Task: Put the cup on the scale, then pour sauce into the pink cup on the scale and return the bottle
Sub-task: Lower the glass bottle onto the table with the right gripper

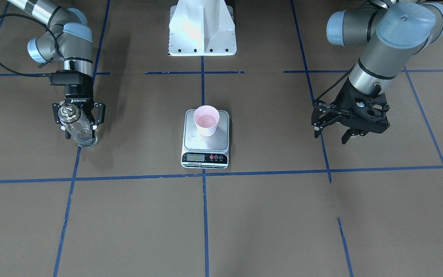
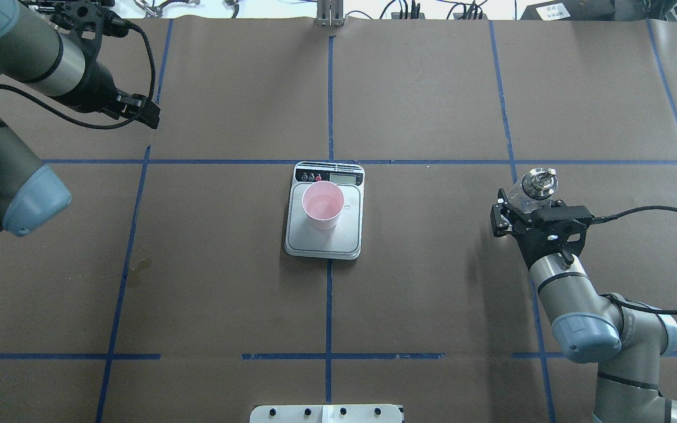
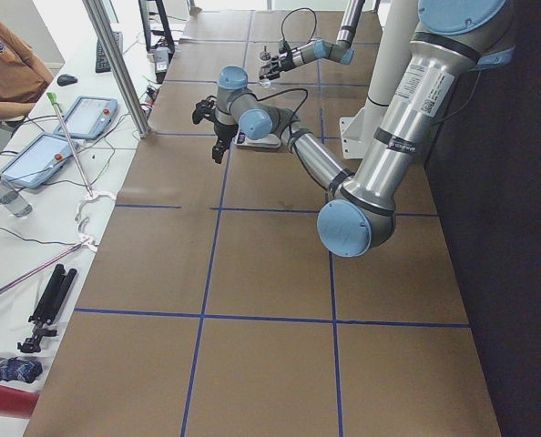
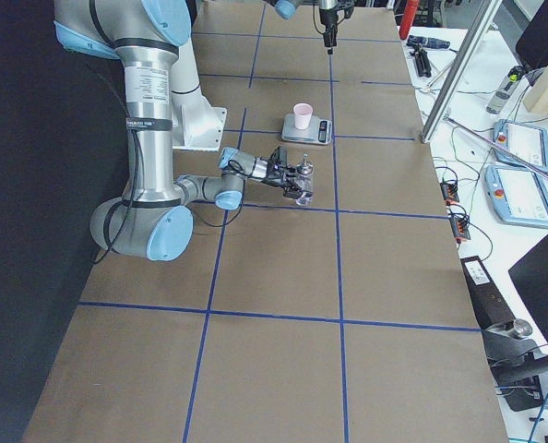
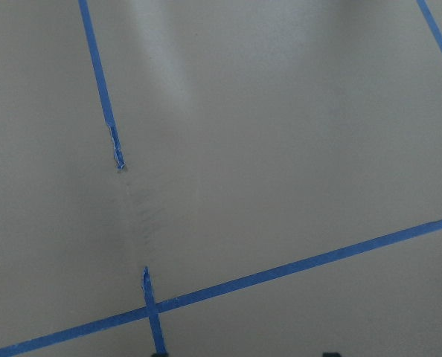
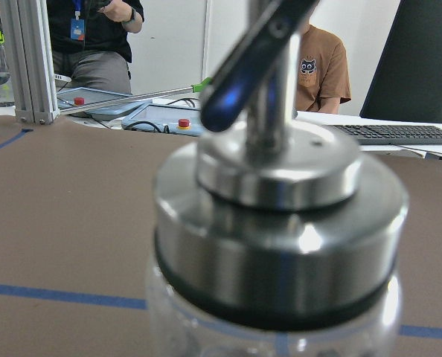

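While the cup (image 1: 206,120) stands on the scale (image 1: 221,143) at mid-bench, the right gripper (image 1: 78,122), its jaws pinching the upright bottle (image 1: 80,132) low over the bench well to the scale's right, seems ready to set it straight down, and the left gripper (image 1: 330,137) hangs far off, jaws spread.

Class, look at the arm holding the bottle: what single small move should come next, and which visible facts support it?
Probably open the right gripper and release the bottle. The cup already stands on the scale and seems to hold liquid, while the bottle is upright, off to the side, its base at or near the table. Lower first if needed.
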You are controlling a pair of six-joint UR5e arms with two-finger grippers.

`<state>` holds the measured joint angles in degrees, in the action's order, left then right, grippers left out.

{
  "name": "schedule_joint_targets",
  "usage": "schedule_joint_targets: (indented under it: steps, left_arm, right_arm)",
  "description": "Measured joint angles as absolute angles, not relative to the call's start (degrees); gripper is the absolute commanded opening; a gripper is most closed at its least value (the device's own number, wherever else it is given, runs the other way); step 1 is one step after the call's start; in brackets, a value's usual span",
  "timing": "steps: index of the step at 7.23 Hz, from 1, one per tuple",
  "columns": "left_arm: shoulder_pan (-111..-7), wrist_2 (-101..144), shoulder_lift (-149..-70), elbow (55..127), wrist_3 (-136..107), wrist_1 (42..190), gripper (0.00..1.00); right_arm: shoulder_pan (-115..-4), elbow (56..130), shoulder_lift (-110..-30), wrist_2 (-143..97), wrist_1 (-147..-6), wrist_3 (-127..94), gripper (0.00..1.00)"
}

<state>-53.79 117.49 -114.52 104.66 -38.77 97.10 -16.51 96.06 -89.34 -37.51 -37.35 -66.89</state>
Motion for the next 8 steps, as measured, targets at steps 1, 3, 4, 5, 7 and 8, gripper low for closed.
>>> schedule_joint_targets:
  steps: [1, 3, 4, 5, 7, 8]
  left_arm:
    - [-53.79, 117.67, -114.51, 104.91, -38.93, 97.06, 0.75]
    - [-53.79, 117.76, -114.56, 105.54, -39.07, 96.43, 0.75]
    - [-53.79, 117.77, -114.69, 106.36, -39.10, 95.01, 0.75]
    - [-53.79, 117.77, -114.74, 107.19, -39.11, 93.75, 0.75]
    - [-53.79, 117.77, -114.73, 107.70, -39.05, 92.93, 0.75]
    - [-53.79, 117.77, -114.69, 107.71, -39.04, 92.85, 0.75]
  right_arm:
    - [-16.71, 96.07, -89.58, -38.46, -37.34, -67.99, 0.00]
    - [-16.98, 96.10, -89.92, -39.43, -37.32, -69.06, 0.00]
    - [-16.99, 96.12, -90.17, -39.66, -37.29, -69.19, 0.00]
    - [-16.99, 96.16, -90.29, -39.78, -37.28, -69.26, 0.00]
    - [-16.97, 96.33, -90.34, -40.10, -37.18, -70.14, 1.00]
    - [-16.97, 96.32, -90.40, -40.48, -37.03, -70.44, 1.00]
